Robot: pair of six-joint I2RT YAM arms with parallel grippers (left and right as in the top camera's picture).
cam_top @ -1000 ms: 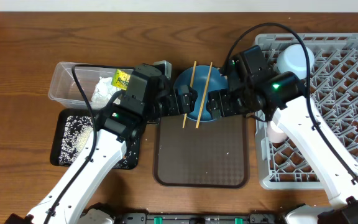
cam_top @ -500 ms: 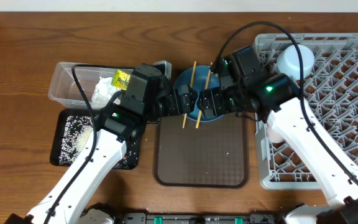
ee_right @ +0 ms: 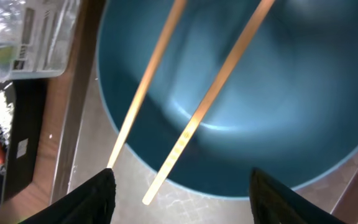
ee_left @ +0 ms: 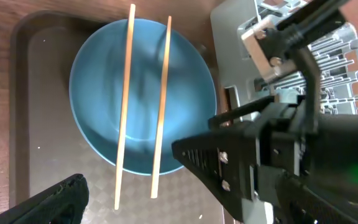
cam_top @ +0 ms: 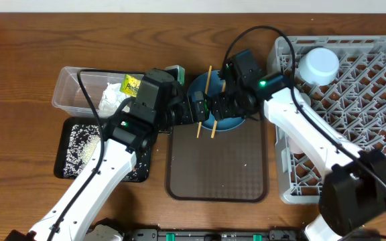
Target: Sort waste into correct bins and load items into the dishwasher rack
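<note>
A dark-blue bowl lies at the far end of the brown tray, with two wooden chopsticks laid across it. My right gripper hangs open just over the bowl. In the right wrist view its fingers straddle the near ends of the chopsticks and the bowl's rim, gripping nothing. My left gripper stands wide open at the bowl's left edge, and both of its fingers show. The clear tub holds a white napkin and a yellow-green packet. Rice lies in the black tray.
The brown tray reaches towards the table's front edge. The grey dishwasher rack fills the right side, with a pale round vessel at its far left corner. My two arms crowd together over the bowl.
My right arm has swung left from the rack's edge to over the bowl, and its jaws have narrowed. The left arm, bowl and chopsticks have not moved.
</note>
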